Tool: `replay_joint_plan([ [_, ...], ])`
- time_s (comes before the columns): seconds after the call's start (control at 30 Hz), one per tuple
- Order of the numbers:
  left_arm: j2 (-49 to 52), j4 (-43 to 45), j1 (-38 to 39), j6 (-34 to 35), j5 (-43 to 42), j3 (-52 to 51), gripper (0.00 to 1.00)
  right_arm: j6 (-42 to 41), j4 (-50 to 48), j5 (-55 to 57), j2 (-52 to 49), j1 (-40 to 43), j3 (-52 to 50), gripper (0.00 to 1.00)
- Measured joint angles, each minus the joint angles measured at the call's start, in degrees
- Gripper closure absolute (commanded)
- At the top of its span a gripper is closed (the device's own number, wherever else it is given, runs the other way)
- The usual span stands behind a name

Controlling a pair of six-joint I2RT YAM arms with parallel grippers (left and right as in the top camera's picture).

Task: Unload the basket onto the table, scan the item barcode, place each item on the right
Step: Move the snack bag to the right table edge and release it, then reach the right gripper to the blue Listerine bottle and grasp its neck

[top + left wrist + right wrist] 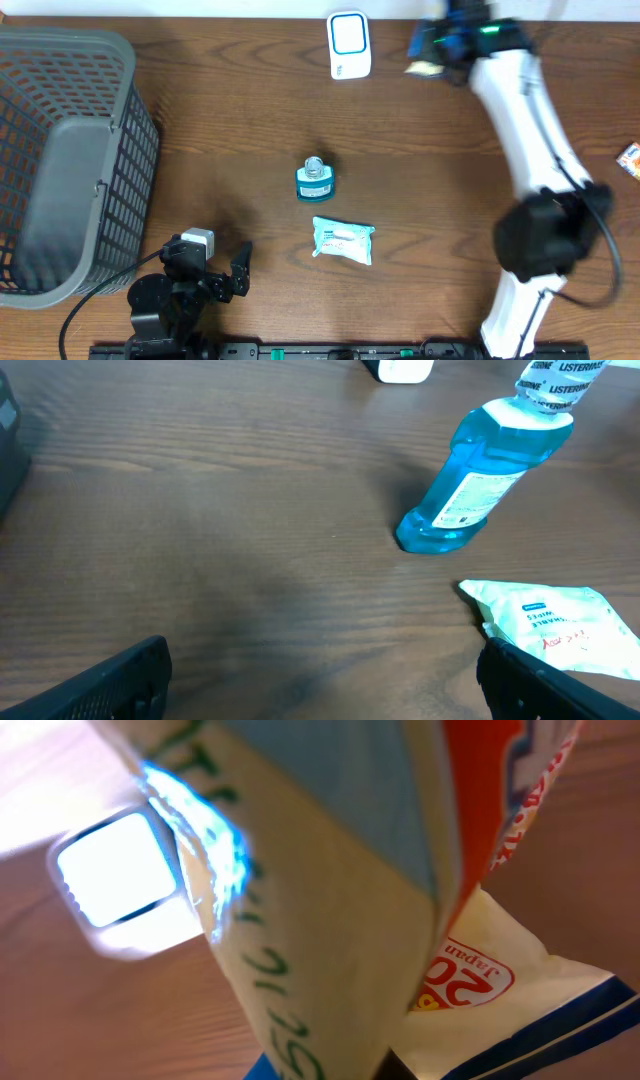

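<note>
Overhead, the left end effector (222, 262) rests wide open, and just beside the scanner (349, 45) the snack packet (422, 68) hangs in the closed right end effector (447, 42), so the scanning step seems over, and next the packet probably must be put down at the right.

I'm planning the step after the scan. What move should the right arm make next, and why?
Probably carry the packet away from the scanner to the right and let it go there. The right end effector is shut on the packet beside the scanner, and the wrist view shows the window off to one side of it. No barcode is visible.
</note>
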State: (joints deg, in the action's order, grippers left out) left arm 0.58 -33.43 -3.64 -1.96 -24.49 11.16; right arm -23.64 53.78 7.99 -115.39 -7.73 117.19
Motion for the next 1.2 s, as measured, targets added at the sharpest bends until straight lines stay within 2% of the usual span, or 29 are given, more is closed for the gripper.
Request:
replay_joint_plan([
  [0.07,0.0,0.0,0.0,-0.02,0.0,0.0,0.02,0.04,4.09,8.61,2.69,3.61,0.59,0.99],
  [0.2,0.0,-0.02,0.0,0.0,0.0,0.0,0.02,0.13,4.04,19.93,1.88,11.63,-1.09,0.99],
  [0.53,0.0,0.0,0.0,0.0,0.0,0.0,0.02,0.22,-2.23,21.73,-10.93,30.32,-12.11,0.97],
  [0.67,0.0,0.0,0.0,0.0,0.02,0.0,0.02,0.22,-6.01,15.85,-10.93,35.34,-12.22,0.74],
  [0.7,0.0,-0.02,0.0,0.0,0.0,0.0,0.02,0.31,-6.19,14.47,-10.67,35.85,-12.13,0.62],
  [0.73,0.0,0.0,0.0,0.0,0.0,0.0,0.02,0.59,-6.12,13.2,-10.38,36.35,-11.98,0.59],
  [0.8,0.0,0.0,0.0,0.0,0.02,0.0,0.02,0.42,-5.97,10.47,-9.42,36.87,-11.5,0.39],
  [0.87,0.0,-0.02,0.0,0.0,0.0,0.0,0.02,0.13,-5.84,7.96,-7.56,37.31,-10.99,0.25],
  [0.9,0.0,0.0,0.0,0.0,0.0,0.0,0.02,0.28,-5.18,5.66,-5.35,37.44,-10.95,0.12],
  [0.97,0.0,-0.02,0.0,0.0,0.0,0.0,0.02,0.46,-4.52,0.7,-0.52,37.44,-10.93,0.06],
  [1.2,0.0,-0.02,0.0,0.0,0.0,0.0,0.02,-2.84,-0.98,-24.0,19.54,36.7,-9.62,0.01],
])
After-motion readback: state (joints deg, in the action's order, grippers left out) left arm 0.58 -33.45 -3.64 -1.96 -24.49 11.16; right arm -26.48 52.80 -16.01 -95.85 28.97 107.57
